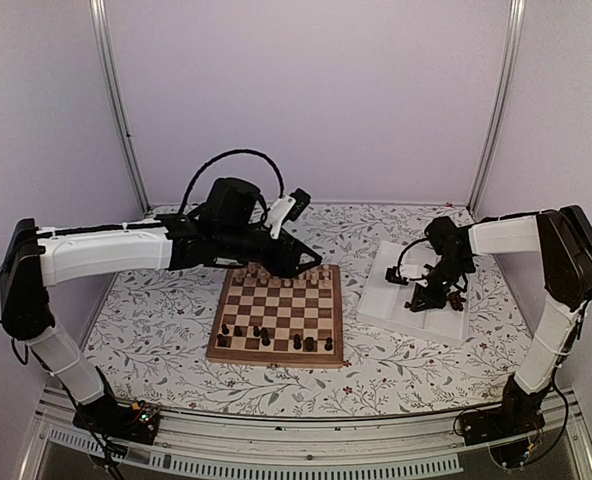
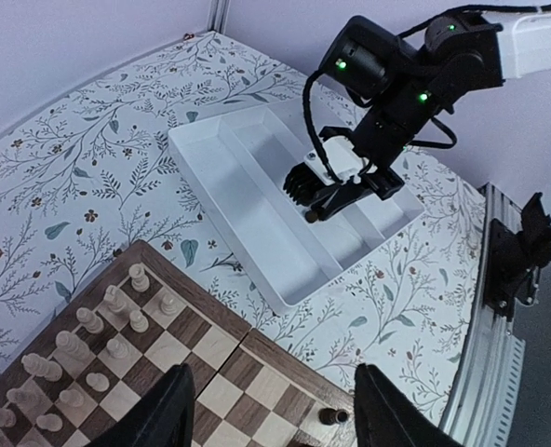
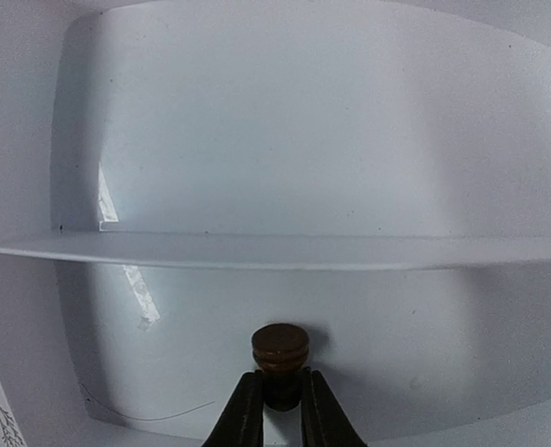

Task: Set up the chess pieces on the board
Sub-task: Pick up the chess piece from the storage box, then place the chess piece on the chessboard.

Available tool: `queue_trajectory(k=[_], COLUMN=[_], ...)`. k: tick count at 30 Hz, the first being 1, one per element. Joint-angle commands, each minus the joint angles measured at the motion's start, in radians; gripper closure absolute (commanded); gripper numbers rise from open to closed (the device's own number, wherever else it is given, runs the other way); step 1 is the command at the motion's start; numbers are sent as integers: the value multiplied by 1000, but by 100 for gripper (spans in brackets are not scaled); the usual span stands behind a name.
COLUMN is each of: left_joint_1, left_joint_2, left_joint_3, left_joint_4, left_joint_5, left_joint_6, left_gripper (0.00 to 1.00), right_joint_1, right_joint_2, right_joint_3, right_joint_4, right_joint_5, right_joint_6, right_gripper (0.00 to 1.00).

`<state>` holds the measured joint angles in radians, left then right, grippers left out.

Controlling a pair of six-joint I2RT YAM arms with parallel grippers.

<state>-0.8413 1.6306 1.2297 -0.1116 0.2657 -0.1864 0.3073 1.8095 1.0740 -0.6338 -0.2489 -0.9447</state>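
Right now I see the white tray, right of centre in the top view, holding one dark chess piece in a compartment, pinched narrowly by the right gripper, while the left gripper hangs wide open over the board at mid-frame.

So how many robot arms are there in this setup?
2. The left arm reaches over the far edge of the board; the right arm hangs over the white tray, its gripper pinching a dark chess piece. No others show.
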Motion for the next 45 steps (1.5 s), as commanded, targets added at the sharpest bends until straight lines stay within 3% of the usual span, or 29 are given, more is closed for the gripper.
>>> queue_trajectory(k=[1,8,14,24,36,45], left_joint_1=[-1,-28,-54,-67,19,179], left_joint_2=[50,195,306,367,13,-242], left_joint_3=[17,71,186,213,10,-105], left_joint_4=[79,228,207,248,84,-79], left_joint_5=[49,113,142,172,-122,-261], left_joint_6=[-47,-173,-186,-223,-122,-15], left_gripper=[40,43,46,47,48,47], right_joint_1=[3,15,26,28,253,494], right_joint_2=[-40,-137,-167,-178,-98,125], right_joint_3=[34,99,95,144,349,618], right_joint_4=[-42,-122,-139,-165,-211,-274], right_joint_5=[-3,-94,-85,-131,-178,-165], right_joint_6=[19,70,79,94,163,196], right_gripper=[85,85,86,86,86,86])
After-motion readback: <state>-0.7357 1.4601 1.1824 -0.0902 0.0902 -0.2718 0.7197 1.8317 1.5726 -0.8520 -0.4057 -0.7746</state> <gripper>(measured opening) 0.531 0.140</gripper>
